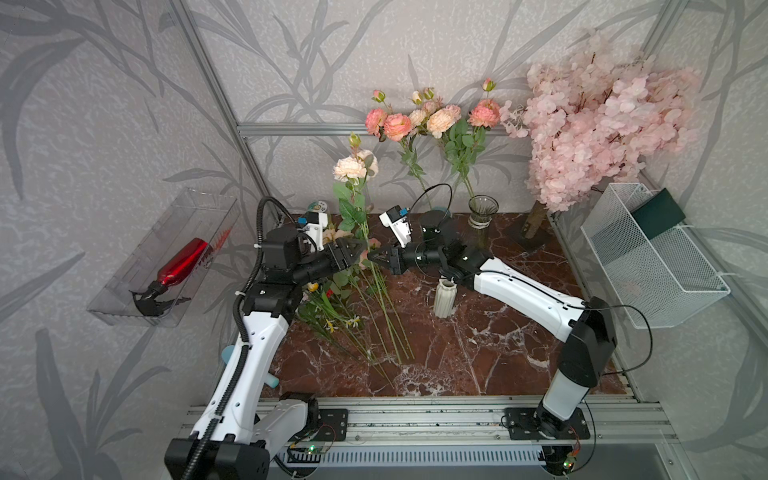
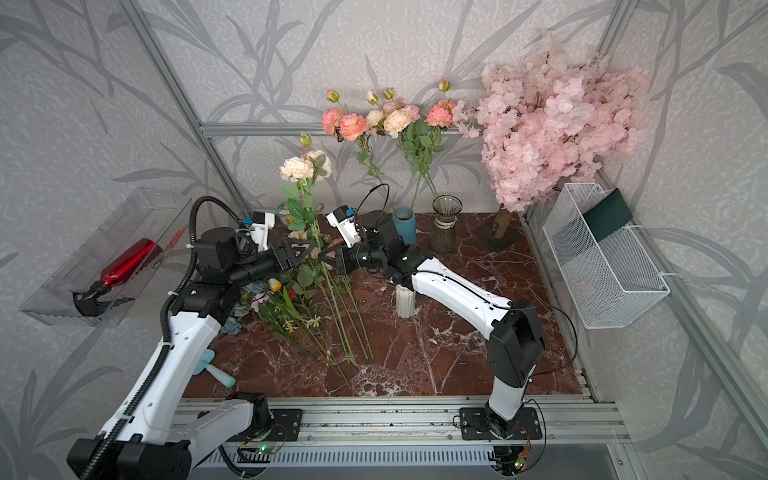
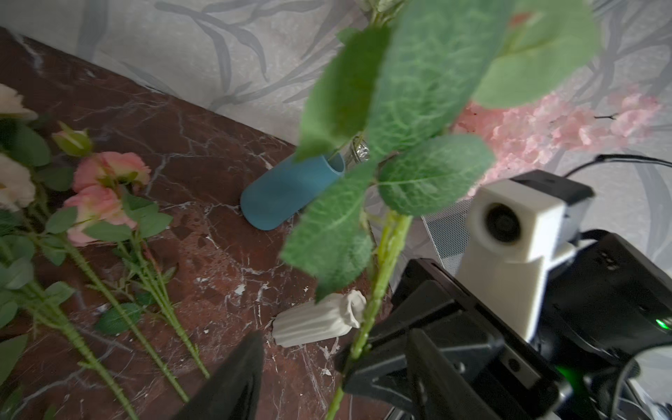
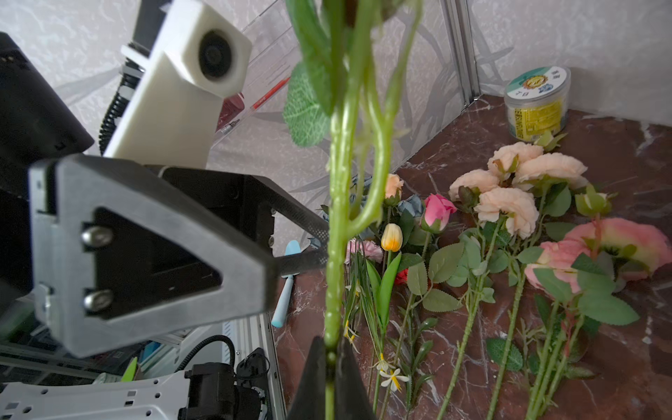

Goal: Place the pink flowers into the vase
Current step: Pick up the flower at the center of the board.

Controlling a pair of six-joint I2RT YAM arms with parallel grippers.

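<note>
Black right hand (image 4: pixel 330 349) — level, round stem (image 4: pixel 336 254)

My left gripper (image 1: pixel 356 254) and right gripper (image 1: pixel 374 258) meet nose to nose with the pink spray (image 1: pixel 352 208) upright between them, so nothing passes ahead of either. Beneath both, loose flowers (image 1: pixel 368 309) cover the table (image 1: pixel 498 353). Behind my right wrist stand the blue vase (image 2: pixel 404 224) and glass vase (image 1: pixel 483 212); the white ribbed vase (image 1: pixel 444 298) sits under that forearm

Salmon and peach artificial peony sprays (image 1: pixel 440 120) stand in a blue vase and a clear glass vase (image 1: pixel 483 208) at the back; a pale peach spray (image 1: pixel 352 168) stands upright mid-table; more sprays (image 4: pixel 509 189) lie flat.
</note>
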